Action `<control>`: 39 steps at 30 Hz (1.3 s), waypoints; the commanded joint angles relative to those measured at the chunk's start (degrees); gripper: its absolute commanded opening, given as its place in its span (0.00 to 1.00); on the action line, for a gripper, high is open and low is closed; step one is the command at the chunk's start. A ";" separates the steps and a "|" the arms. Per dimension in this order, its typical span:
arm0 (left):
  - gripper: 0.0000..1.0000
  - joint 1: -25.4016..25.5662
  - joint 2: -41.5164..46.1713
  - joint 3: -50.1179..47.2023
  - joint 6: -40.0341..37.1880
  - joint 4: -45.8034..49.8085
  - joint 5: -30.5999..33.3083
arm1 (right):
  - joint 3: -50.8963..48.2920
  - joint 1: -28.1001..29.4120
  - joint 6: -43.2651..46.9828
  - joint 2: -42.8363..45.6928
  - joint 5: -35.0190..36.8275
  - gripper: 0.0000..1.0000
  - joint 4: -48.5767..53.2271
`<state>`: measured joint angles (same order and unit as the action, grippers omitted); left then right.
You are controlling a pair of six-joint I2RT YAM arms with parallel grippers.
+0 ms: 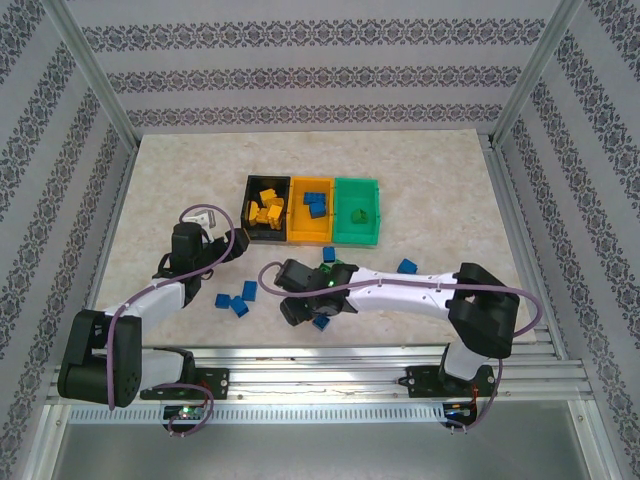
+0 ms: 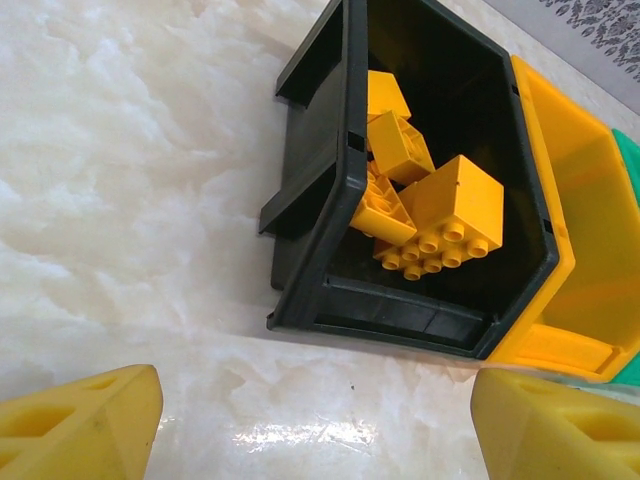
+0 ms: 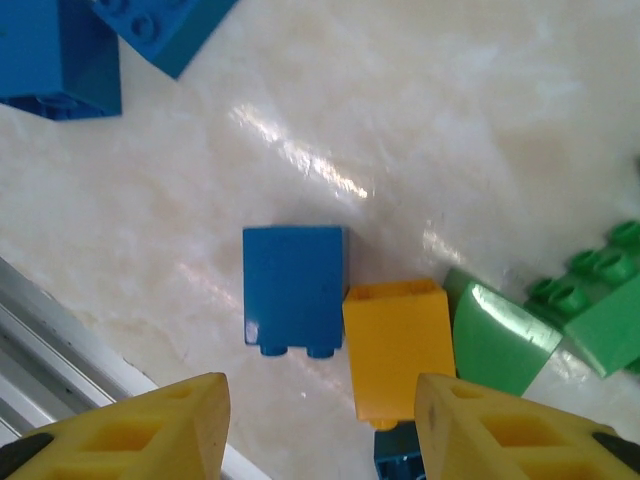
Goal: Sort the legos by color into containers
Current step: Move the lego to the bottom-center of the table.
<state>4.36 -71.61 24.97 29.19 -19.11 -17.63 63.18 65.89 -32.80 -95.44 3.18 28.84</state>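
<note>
The table [image 1: 150,200] is a pale marbled slab. Striped, patterned wallpaper [image 1: 300,40] closes it in on three sides between aluminium posts, and a metal rail [image 1: 330,360] runs along the 6 o'clock edge.

Three joined containers stand toward 12 o'clock from the table's middle. From the left they are the black bin [image 1: 248,200] [image 2: 320,180], the orange-yellow bin [image 1: 310,239] and the green bin [image 1: 358,239]. The black one holds yellow legos [image 2: 450,215], at least four in the left wrist view. The orange-yellow one holds blue bricks [image 1: 315,202], too small to count surely. The green one holds one green brick [image 1: 360,214].

The left gripper [image 1: 205,216] [image 2: 315,410] sits at 8 o'clock of the black bin, fingers spread wide with nothing between them. At 7 o'clock of the bins lie three loose blue bricks [image 1: 240,300] in a cluster.

The right gripper [image 3: 320,430], also released and bare, stands over a blue brick [image 3: 295,300]. A yellow brick [image 3: 395,350] touches it at 4 o'clock, and two green bricks [image 3: 490,335] lie at 3 o'clock of that. The right arm [image 1: 400,290] crosses in front of the bins and covers part of this group from above. A lone blue brick [image 1: 407,266] lies at 5 o'clock of the green bin.
</note>
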 commanded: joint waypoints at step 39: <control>0.82 -0.87 -2.06 -0.31 0.25 -4.91 -2.73 | 4.23 -6.47 -0.32 -9.33 1.33 0.55 -2.79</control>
<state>4.36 -73.30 24.97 29.23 -21.50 -19.51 66.92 60.16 -35.05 -103.66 5.61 25.89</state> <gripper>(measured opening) 0.820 0.554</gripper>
